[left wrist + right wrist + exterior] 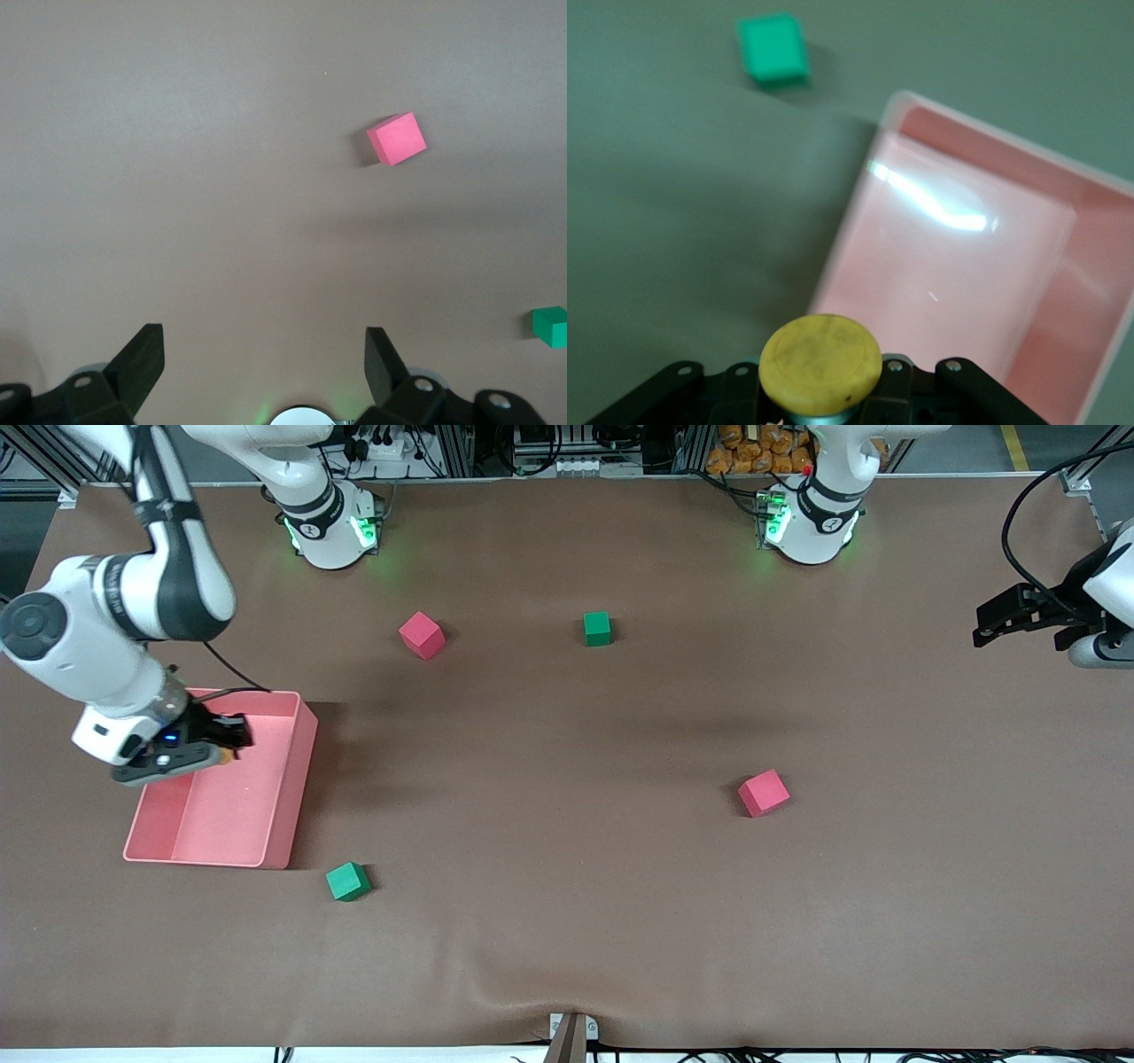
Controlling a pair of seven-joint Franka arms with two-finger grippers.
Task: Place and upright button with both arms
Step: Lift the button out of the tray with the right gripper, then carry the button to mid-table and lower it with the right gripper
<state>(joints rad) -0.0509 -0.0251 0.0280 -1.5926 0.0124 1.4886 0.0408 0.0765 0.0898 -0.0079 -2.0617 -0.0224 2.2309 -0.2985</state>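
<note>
With my right gripper (229, 744) clamped on the orange-capped button (820, 364) over the pink bin (297, 779) by the table's right-arm edge, my left gripper (264, 359) gaping empty, a slip could tip it sideways.

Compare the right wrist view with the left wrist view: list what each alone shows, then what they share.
Only the right wrist view shows the button, its yellow-orange cap up, held in the right gripper over the pink bin, with a green cube on the table near the bin. Only the left wrist view shows the open left gripper, a pink cube and another green cube. Both show the brown table.
</note>
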